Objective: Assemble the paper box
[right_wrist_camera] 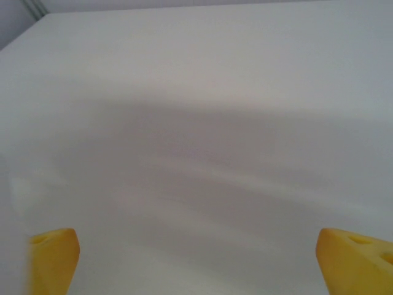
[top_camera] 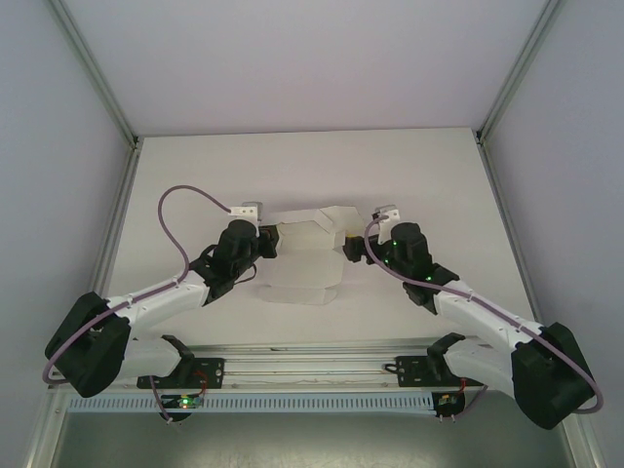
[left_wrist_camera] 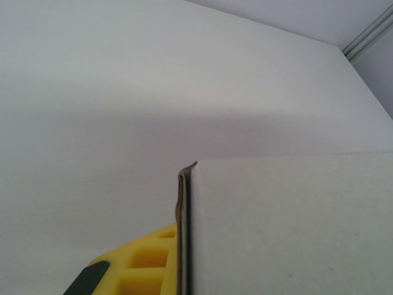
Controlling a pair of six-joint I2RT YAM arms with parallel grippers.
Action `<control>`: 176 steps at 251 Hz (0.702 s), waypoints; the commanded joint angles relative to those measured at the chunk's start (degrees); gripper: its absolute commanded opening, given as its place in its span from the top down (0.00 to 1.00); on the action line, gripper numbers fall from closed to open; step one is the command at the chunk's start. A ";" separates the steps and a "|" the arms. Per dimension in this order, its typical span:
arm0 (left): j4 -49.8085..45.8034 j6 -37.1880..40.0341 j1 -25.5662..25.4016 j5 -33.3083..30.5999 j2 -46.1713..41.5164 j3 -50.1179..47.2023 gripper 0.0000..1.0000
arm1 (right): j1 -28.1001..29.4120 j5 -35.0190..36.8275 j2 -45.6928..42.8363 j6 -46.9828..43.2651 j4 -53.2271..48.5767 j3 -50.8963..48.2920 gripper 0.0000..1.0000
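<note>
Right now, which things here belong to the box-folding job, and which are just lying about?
Part of the job:
paper box, partly folded
left gripper, shut on its edge
right gripper, open beside it

Just there, nothing loose:
table
purple cable
metal rail by the arm bases

1. Paper box (top_camera: pixel 304 255): white creased card, partly folded, lying near the middle of the table (top_camera: pixel 195 175).
2. Left gripper (top_camera: pixel 269 242): at the box's left edge.
3. Right gripper (top_camera: pixel 351 250): at the box's right edge.
4. Left arm (top_camera: pixel 156 292) and right arm (top_camera: pixel 487 317): angled inward.
</note>
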 commanded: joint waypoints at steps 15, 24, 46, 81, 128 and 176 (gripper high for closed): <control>1.30 0.52 0.02 -1.47 0.88 -0.35 1.00 | 2.60 -0.99 0.07 -0.71 2.54 1.87 0.02; 1.81 0.50 -0.05 -1.17 1.18 -0.38 1.00 | 3.07 -0.15 0.29 -0.43 3.19 1.67 0.02; 2.49 0.44 -0.04 0.16 1.93 -0.10 1.00 | 4.16 1.21 2.06 0.24 5.28 1.62 0.02; 2.47 -0.24 -0.05 0.44 3.00 0.55 1.00 | 6.48 4.31 6.85 0.83 7.44 3.44 0.02; 4.25 -1.66 0.00 1.85 3.10 -0.04 1.00 | 10.32 13.08 11.82 0.51 8.02 5.22 0.02; 2.70 -2.61 0.03 -1.05 2.96 0.02 1.00 | 11.85 21.33 6.78 0.60 8.31 2.02 0.02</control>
